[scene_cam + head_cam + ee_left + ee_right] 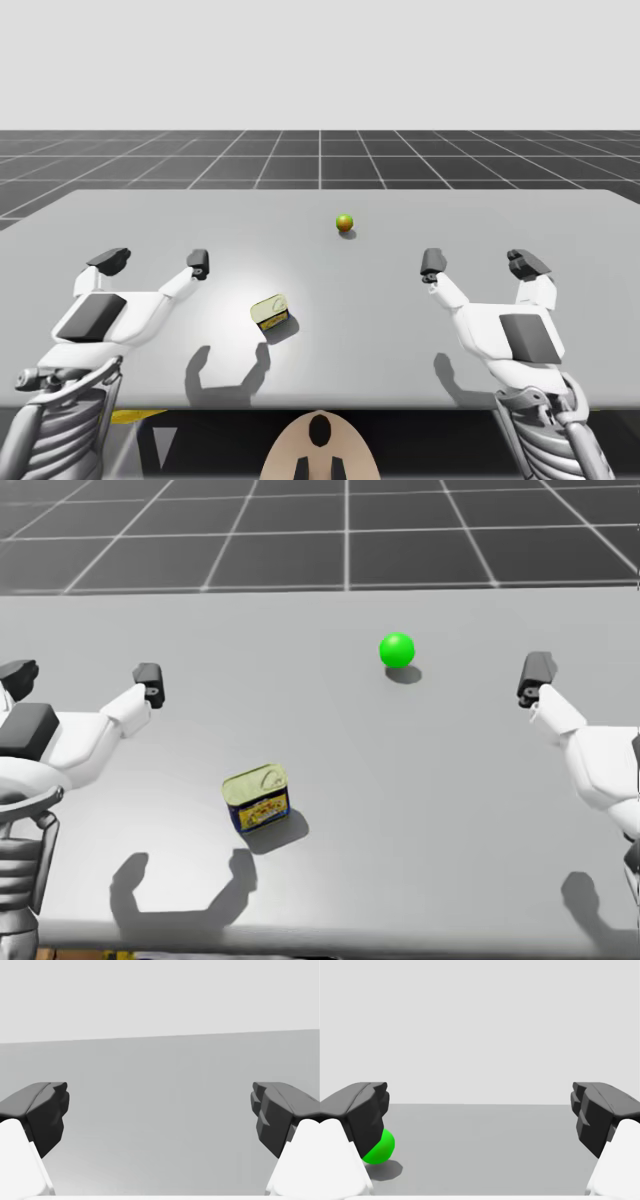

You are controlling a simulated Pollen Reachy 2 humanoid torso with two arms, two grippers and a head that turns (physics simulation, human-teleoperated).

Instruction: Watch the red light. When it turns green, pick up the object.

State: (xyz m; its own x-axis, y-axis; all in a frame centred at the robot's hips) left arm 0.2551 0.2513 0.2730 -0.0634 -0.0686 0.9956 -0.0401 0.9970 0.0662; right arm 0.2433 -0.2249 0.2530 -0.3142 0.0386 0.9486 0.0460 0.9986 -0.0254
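The light is a small ball [397, 649] on the far middle of the table. It glows green in the head view and in the right wrist view [379, 1148]; in the high view the ball [345, 222] looks green above and orange below. The object, a small rectangular can [257, 798] with a gold lid and yellow-and-blue sides, lies nearer me, left of centre [270, 312]. My left gripper [154, 262] hovers open to the can's far left, with nothing between its fingers [160, 1120]. My right gripper [478, 263] is open too [480, 1120], with the ball ahead beside one finger.
The grey table [560, 230] ends at a far edge, with a dark gridded floor beyond. Both arms cast shadows near the front edge. Open tabletop lies between the can and each gripper.
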